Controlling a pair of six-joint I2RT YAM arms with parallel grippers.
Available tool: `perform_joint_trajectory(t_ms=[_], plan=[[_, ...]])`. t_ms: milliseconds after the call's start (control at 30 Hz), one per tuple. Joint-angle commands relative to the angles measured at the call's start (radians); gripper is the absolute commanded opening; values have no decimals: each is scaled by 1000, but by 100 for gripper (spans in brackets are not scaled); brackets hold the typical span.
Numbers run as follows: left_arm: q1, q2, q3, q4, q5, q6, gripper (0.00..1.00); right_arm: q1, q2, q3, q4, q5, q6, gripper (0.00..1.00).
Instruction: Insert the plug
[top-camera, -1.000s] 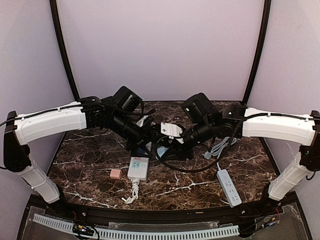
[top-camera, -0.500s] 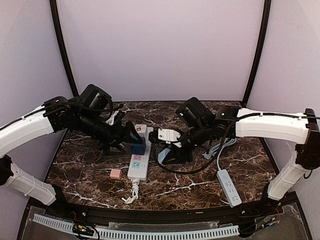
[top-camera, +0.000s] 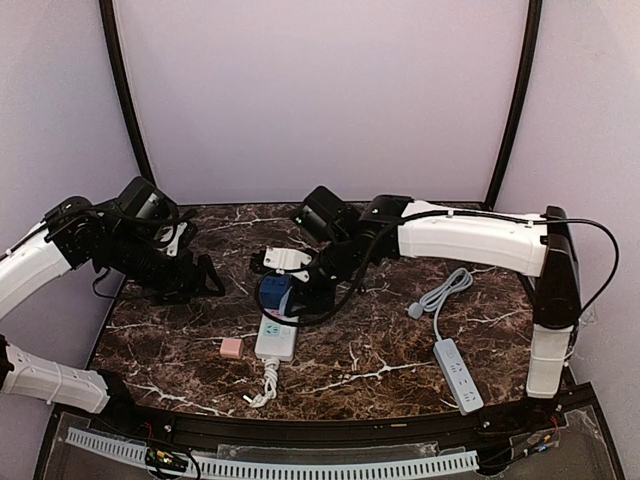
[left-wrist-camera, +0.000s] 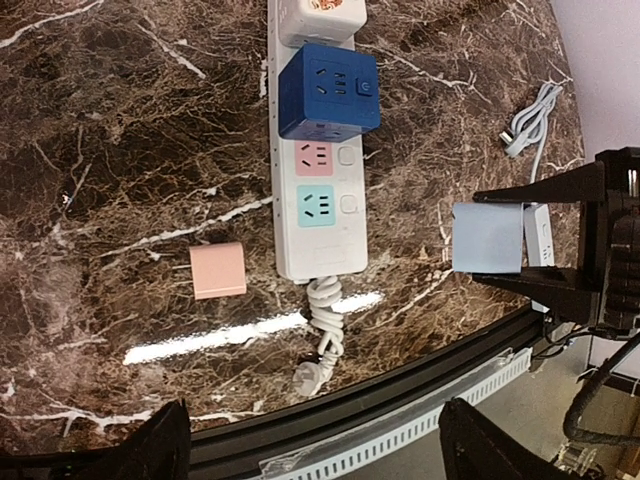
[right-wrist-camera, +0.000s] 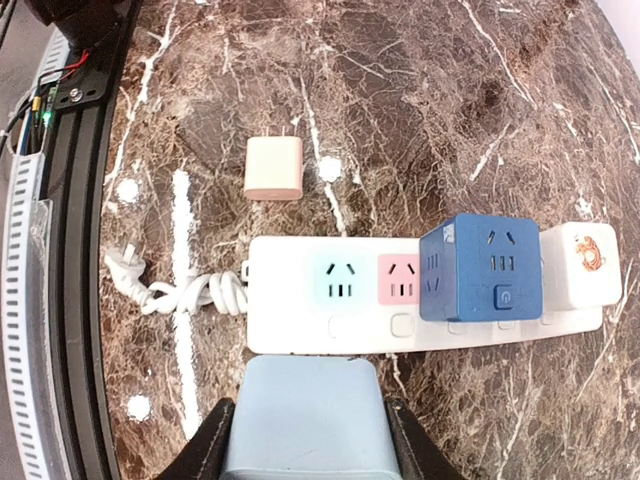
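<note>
My right gripper (right-wrist-camera: 305, 440) is shut on a light blue plug (right-wrist-camera: 305, 415), which hangs beside the long edge of the white power strip (right-wrist-camera: 290, 300), level with its teal socket (right-wrist-camera: 340, 280). The left wrist view shows the same plug (left-wrist-camera: 487, 237) clamped between black fingers to the right of the strip (left-wrist-camera: 318, 250). A dark blue cube adapter (right-wrist-camera: 482, 265) sits in the strip beyond the pink socket (right-wrist-camera: 400, 280). From above, the right gripper (top-camera: 305, 290) hovers by the cube (top-camera: 275, 292). My left gripper (top-camera: 205, 275) stands open and empty, well left of the strip (top-camera: 277, 340).
A pink adapter (top-camera: 231, 347) lies loose left of the strip. A white adapter with an orange picture (right-wrist-camera: 580, 265) occupies the strip's far end. The strip's coiled cord (top-camera: 267, 380) trails toward the front edge. A second narrow power strip (top-camera: 457, 375) and its cable (top-camera: 440, 293) lie at the right.
The left arm has drawn back to the left, leaving the blue cube on the strip. The right arm has swung left, carrying the light blue plug over beside the strip.
</note>
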Motion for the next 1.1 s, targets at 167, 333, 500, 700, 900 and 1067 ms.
perform_joint_trajectory(t_ms=[167,333,500,700,900,1067], plan=[[8,-114,-106,-41,-56,104,84,54,204,265,-120,103,77,0],[7,-141,-126,-64,-78,132,83,57,253,293,-143,135,92,0],[8,-172,-146,-47,-101,161,82,56,281,299,-152,143,86,0],[8,-199,-157,-31,-182,214,82,56,321,330,-162,137,57,0],[7,-231,-174,-13,-239,249,82,55,344,330,-156,182,16,0],[7,-271,-208,-10,-256,257,82,55,363,336,-145,174,-10,0]])
